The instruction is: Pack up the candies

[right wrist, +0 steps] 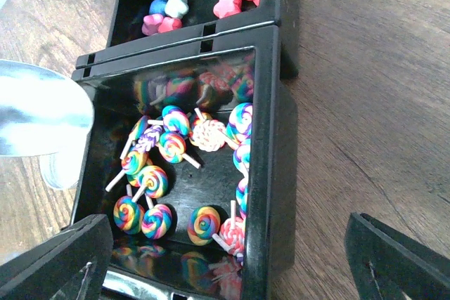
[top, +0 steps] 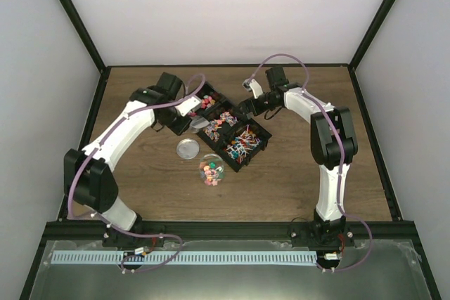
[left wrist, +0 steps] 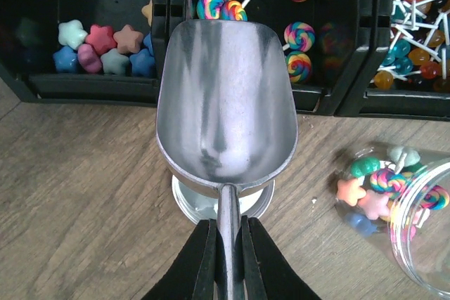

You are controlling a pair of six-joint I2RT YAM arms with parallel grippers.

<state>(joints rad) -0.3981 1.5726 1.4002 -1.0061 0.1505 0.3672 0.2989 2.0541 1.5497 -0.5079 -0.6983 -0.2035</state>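
Observation:
Candies lie in a black three-compartment tray (top: 269, 133): stars (left wrist: 98, 47), swirl lollipops (left wrist: 299, 40) and round lollipops (left wrist: 415, 54). My left gripper (left wrist: 226, 226) is shut on the handle of an empty metal scoop (left wrist: 225, 103), held just in front of the tray's near wall (left wrist: 91, 88). In the top view the left gripper (top: 188, 109) is at the tray's left side. A clear jar (left wrist: 401, 201) with several candies inside sits right of the scoop. My right gripper (right wrist: 225, 265) is open and empty over the swirl lollipops (right wrist: 151, 180), astride the tray wall (right wrist: 264, 138).
The round metal jar lid (left wrist: 184, 198) lies on the wooden table under the scoop, left of the jar (top: 211, 168) in the top view. The scoop's bowl (right wrist: 42, 117) shows at the left of the right wrist view. Dark frame rails edge the table.

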